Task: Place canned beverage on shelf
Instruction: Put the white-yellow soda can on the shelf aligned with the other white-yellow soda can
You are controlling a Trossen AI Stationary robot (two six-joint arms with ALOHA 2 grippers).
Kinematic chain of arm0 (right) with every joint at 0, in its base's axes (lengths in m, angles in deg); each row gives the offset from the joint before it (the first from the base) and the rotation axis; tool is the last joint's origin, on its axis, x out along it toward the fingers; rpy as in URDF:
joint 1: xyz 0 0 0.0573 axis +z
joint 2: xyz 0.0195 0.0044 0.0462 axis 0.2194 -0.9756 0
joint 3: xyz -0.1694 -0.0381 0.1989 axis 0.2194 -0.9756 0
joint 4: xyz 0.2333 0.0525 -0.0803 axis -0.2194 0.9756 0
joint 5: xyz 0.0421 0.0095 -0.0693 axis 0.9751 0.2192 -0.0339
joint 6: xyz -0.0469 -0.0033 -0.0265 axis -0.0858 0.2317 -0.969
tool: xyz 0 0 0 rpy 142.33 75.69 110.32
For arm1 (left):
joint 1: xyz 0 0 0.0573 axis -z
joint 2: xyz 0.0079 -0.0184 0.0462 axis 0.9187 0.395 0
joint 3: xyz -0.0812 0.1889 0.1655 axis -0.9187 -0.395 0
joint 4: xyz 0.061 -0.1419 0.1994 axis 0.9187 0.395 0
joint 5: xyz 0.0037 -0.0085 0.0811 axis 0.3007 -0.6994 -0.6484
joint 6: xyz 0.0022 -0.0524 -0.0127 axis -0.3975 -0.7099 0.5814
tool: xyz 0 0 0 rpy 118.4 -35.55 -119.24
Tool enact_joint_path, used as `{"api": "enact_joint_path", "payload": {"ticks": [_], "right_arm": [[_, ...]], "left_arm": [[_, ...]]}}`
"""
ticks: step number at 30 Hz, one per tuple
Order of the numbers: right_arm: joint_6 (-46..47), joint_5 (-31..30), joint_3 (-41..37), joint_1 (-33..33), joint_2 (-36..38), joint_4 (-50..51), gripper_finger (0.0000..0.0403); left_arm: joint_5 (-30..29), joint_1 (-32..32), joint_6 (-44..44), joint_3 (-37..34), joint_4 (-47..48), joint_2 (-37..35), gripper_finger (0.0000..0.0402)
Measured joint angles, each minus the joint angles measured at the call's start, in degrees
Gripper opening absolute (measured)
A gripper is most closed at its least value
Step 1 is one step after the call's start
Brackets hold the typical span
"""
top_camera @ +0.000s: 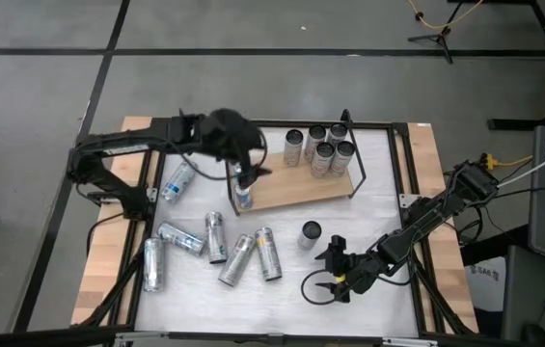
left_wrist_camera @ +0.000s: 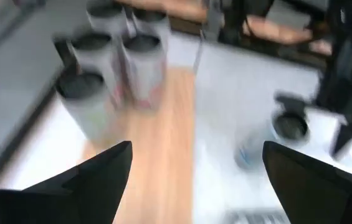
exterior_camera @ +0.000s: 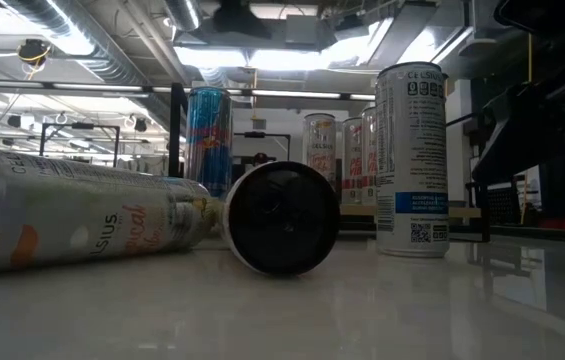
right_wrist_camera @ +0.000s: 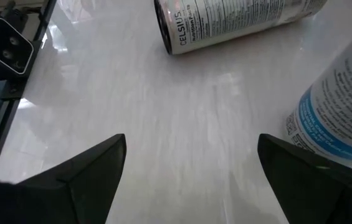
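The white bench (top_camera: 368, 280) carries the shelf (top_camera: 296, 191), with five cans (top_camera: 322, 149) at its far end. The left gripper (top_camera: 243, 178), jaws released, partly hides a blue can (top_camera: 243, 198) at the near end. Six cans lie loose; one stands (top_camera: 311, 234) near the right gripper (top_camera: 325, 280), jaws released.

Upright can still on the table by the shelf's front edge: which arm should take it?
Probably right. The right end effector is open, empty, above the table just in front of the upright can. The left end effector is open over the shelf beside a can at its left end.
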Motion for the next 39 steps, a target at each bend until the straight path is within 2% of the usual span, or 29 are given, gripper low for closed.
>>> {"api": "enact_joint_path", "payload": {"ticks": [8,15,19,25,34,39], "right_arm": [[-0.02,-0.20,0.00,0.00,0.00,-0.02,0.0358],[-0.02,-0.20,0.00,0.00,0.00,-0.23,0.0358],[-0.04,-0.20,0.00,0.00,0.00,-0.25,0.0358],[-0.04,-0.20,0.00,0.00,0.00,-0.43,0.0358],[-0.09,-0.20,0.01,0.00,0.00,-0.42,0.0358],[-0.09,-0.20,0.02,0.00,0.00,-0.43,0.0358]], "left_arm": [[-5.62,12.15,-14.20,-0.06,13.62,-0.06,0.0352],[-13.09,21.45,-24.49,-1.50,13.07,0.56,0.0352],[-15.55,25.11,-26.92,-3.54,11.85,0.58,0.0352],[-15.82,28.43,-24.86,-7.39,6.47,0.64,0.0352],[-15.29,30.69,-10.00,-15.29,-12.72,0.64,0.0352],[-15.29,30.91,-0.34,-16.52,-19.15,1.59,0.0352]]}}
